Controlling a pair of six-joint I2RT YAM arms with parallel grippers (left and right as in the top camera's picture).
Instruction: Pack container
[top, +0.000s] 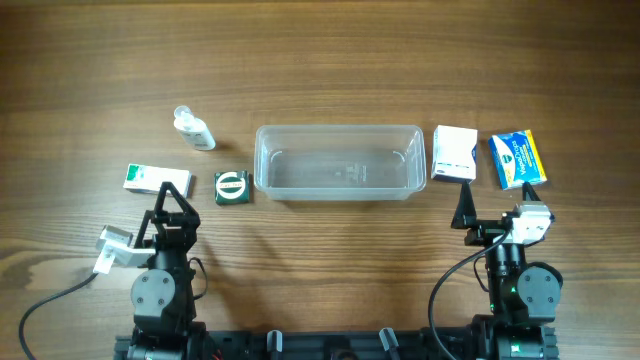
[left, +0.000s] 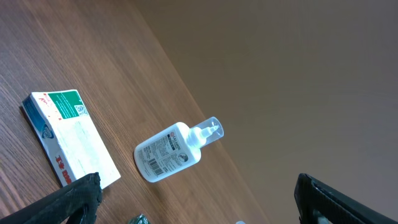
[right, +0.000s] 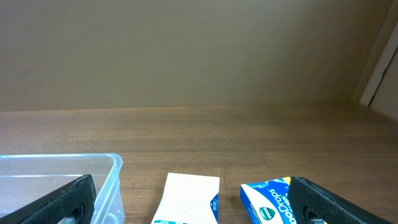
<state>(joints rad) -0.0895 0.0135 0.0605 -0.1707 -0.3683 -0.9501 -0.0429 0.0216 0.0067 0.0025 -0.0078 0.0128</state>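
We judge that packing has not begun, since everything lies loose on the wood-grain table (top: 330, 60). The container (top: 336, 128), a clear smooth plastic tub with rounded corners, sits empty at mid-table. A blue printed drops box (top: 517, 159) and a white carton (top: 454, 153) lie to its right. To its left are a green-and-white carton (top: 156, 179), a small white bottle (top: 194, 130) standing upright and a dark green square packet (top: 232, 187). The left gripper (top: 172, 205) and right gripper (top: 492, 218) hang with fingers spread, holding nothing.

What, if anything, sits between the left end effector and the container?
A small dark green square pack lies between the left end effector and the container, close to the container's left end. The end effector is open, and nothing else visible lies on that line.
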